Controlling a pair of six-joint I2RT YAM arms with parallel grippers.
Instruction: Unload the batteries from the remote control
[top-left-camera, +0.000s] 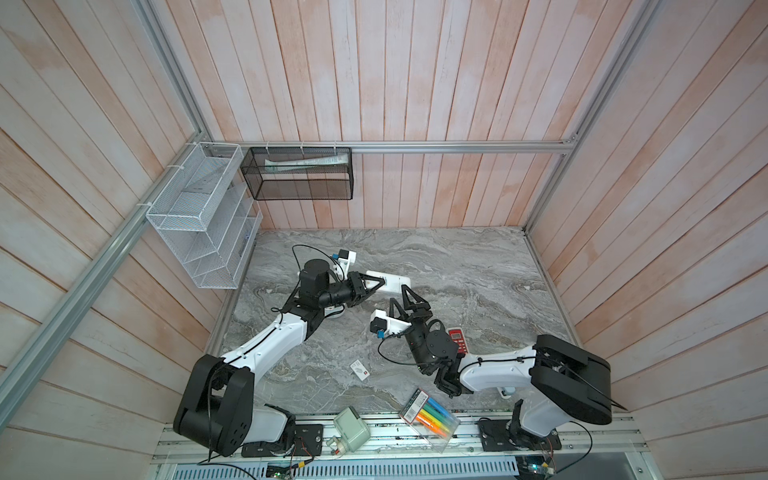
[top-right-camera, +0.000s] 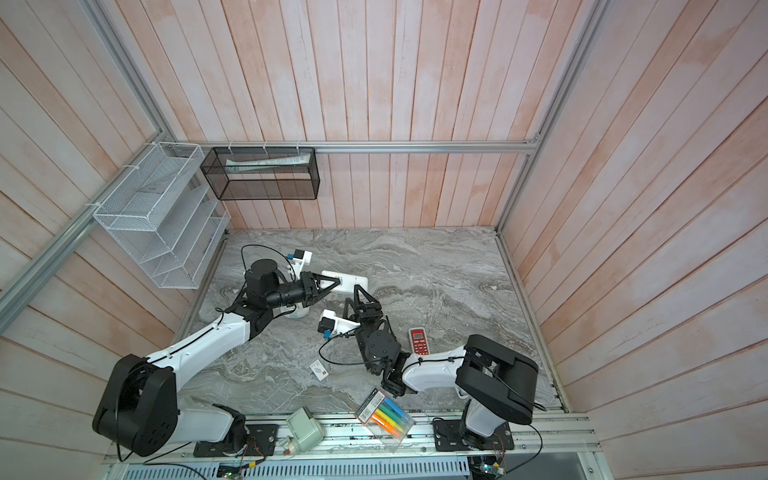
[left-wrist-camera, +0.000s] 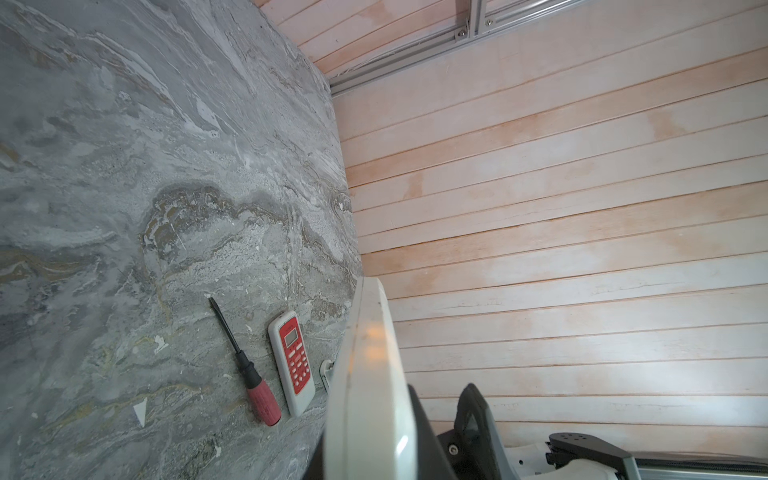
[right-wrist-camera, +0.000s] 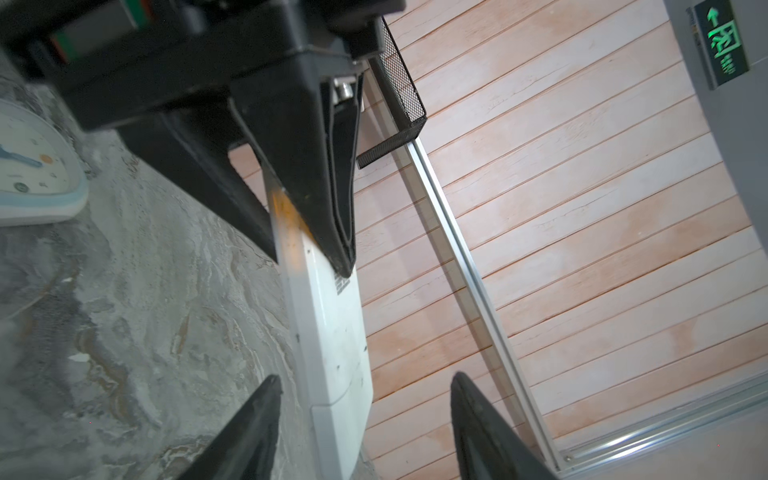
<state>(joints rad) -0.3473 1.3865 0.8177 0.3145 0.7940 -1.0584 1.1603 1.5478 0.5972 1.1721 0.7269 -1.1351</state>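
Batteries are hidden from sight. The white remote (top-left-camera: 397, 282) is long and flat with round corners, and the face with small black print looks up. An orange smear marks its side edge in both wrist views. It sits over the surface (top-left-camera: 478, 270), between the middle and the left edge. The left hand (top-left-camera: 383, 283) grips it at one end, one finger on top and one below. The right hand (top-left-camera: 400, 295) is wide open at the other end. In the right wrist view that end lies between its two fingers (right-wrist-camera: 253, 419), and I cannot tell if they touch it.

A red remote (top-left-camera: 457, 338) lies flat, buttons up, between the middle and the right edge, partly hidden by the right arm. The left wrist view shows a screwdriver (left-wrist-camera: 245, 365) with a red handle just beside it.

A white wire rack (top-left-camera: 195, 216) hangs by the far left corner. Next to it hangs a black mesh basket (top-left-camera: 299, 187) with a long pale packet (top-left-camera: 303, 163) inside. A clear case (top-left-camera: 445, 439) at the near edge holds bright pens (top-left-camera: 432, 415). A white clock (right-wrist-camera: 33, 166) sits on the surface near the left hand.
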